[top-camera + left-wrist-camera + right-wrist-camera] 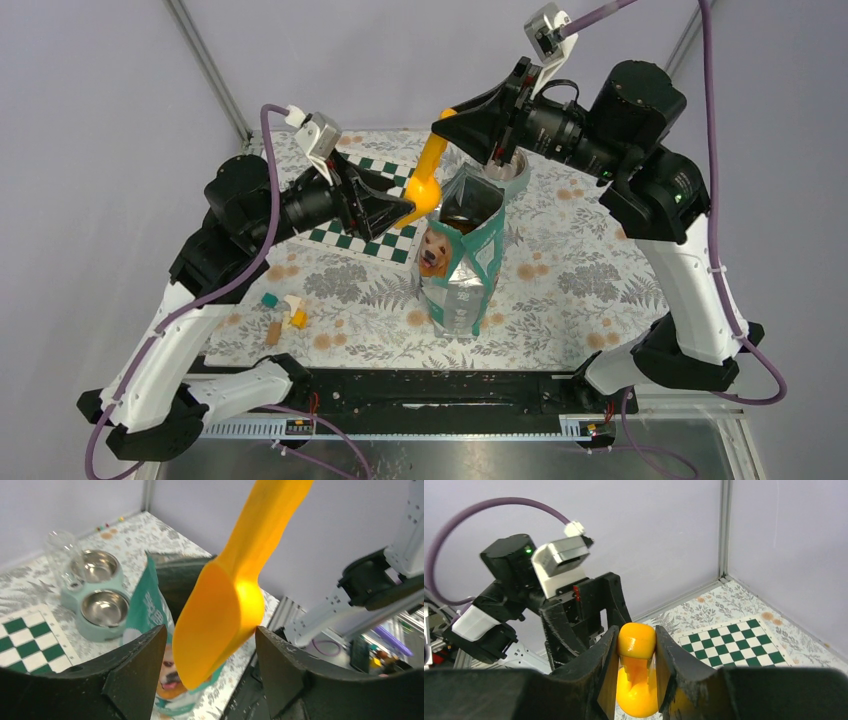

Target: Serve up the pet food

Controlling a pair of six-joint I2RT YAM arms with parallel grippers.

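Observation:
The orange scoop (428, 165) hangs handle-up above the open teal bag (462, 262) with the dog picture, which stands mid-table. My right gripper (452, 113) is shut on the scoop's handle end (636, 639), with the bowl of the scoop hanging below the fingers. My left gripper (402, 208) is open, and the scoop's bowl (220, 615) sits between its jaws without touching either. The scoop looks empty. Some brown kibble shows in the bag's mouth; the bag's inside is dark. The two steel bowls (105, 607) in their teal stand are empty.
A green-and-white chessboard mat (372, 232) lies left of the bag and also shows in the right wrist view (739, 642). Small coloured blocks (285, 315) lie front left. A clear bottle (62, 555) stands on the bowl stand behind the bag.

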